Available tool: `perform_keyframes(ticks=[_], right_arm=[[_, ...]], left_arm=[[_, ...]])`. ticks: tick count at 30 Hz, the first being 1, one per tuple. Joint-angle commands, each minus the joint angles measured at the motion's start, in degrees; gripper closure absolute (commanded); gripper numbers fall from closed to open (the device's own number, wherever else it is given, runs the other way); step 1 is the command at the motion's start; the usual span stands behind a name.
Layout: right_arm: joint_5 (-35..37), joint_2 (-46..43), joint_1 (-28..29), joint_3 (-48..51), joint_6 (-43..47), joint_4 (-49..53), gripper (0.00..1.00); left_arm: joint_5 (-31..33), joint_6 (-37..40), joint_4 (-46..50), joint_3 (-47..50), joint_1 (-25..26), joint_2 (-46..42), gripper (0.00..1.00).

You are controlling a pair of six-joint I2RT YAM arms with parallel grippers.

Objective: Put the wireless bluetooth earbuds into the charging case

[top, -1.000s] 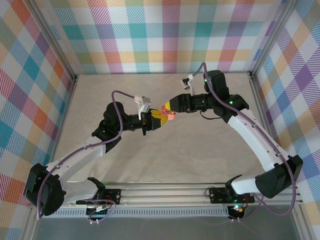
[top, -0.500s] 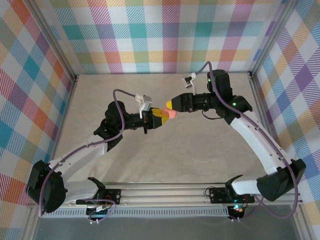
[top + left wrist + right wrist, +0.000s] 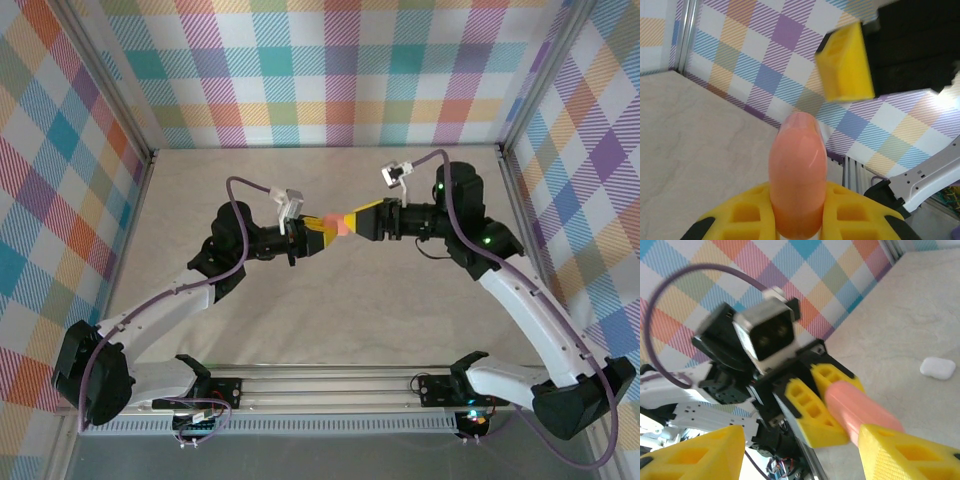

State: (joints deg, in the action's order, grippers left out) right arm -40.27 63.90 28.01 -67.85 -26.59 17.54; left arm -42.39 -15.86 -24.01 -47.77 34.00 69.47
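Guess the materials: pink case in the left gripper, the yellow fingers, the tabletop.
Pink case: hard plastic by the look, smooth semi-gloss; soft highlights on its rounded end.
Yellow fingers: plastic, matte, with moulded or printed pockets; fine surface grain suggests 3D printing, not certain.
Tabletop: beige with marble-like veining, matte; laminate or printed sheet, cannot tell which.

Pink case (image 3: 797, 170): no print legible (surface plain, glossy).
Yellow fingers (image 3: 845, 65): no markings readable.
Plaid walls (image 3: 330, 70): pattern only, no lettering.
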Motion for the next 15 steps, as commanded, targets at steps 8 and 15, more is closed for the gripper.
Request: perform_keyframes(ticks=[8,15], right_arm=[[-0.6,-0.3,-0.4,6.7,-4.3,-10.2,0.36],[-4.6,1.0,-0.4,7.3,-6.3,-14.6,0.43]], left_arm=[[-4.7,-7.5,-1.0,-4.3,-0.1,-1.3,1.00],[-5.1,-10.2,-3.2,-4.3,-0.1,-1.7,1.00]])
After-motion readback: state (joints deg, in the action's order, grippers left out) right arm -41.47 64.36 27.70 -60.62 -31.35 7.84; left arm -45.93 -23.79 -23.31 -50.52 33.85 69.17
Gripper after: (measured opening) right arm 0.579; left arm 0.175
